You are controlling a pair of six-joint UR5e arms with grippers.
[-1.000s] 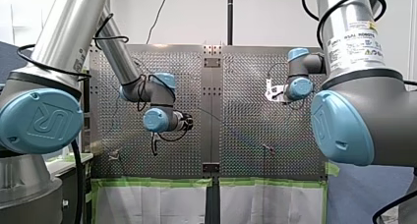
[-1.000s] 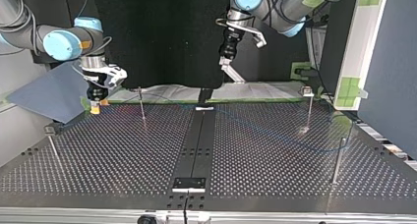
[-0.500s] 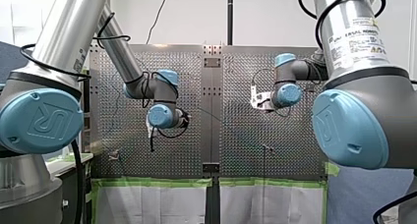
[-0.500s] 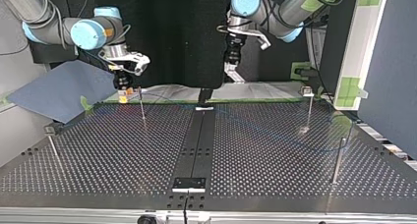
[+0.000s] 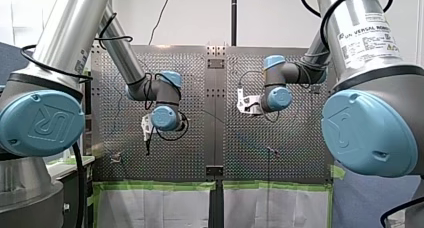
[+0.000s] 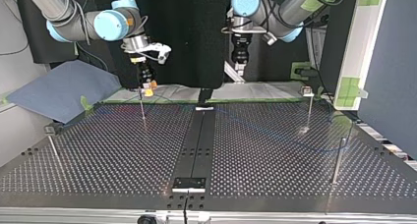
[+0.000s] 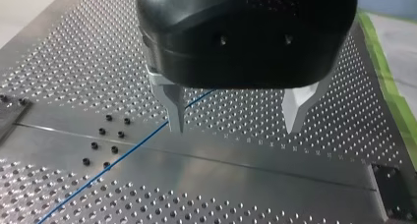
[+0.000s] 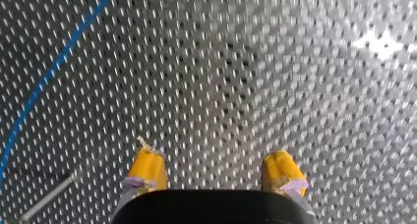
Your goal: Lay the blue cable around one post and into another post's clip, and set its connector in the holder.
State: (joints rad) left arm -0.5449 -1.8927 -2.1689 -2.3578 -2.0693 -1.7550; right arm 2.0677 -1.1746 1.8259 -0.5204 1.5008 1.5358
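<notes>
The left gripper [image 7: 236,121] hangs over the perforated table [image 7: 74,62] with its metal fingers [image 7: 176,111] spread wide and nothing between them. The right gripper [image 8: 214,172] is also parted, and its yellow pads [image 8: 146,169] hold nothing. The blue cable [image 7: 123,153] lies loose on the table. It runs past one left finger and lies well off to the side of the right gripper. Seen from across the table, the right gripper sits just above a thin post [image 6: 142,108].
</notes>
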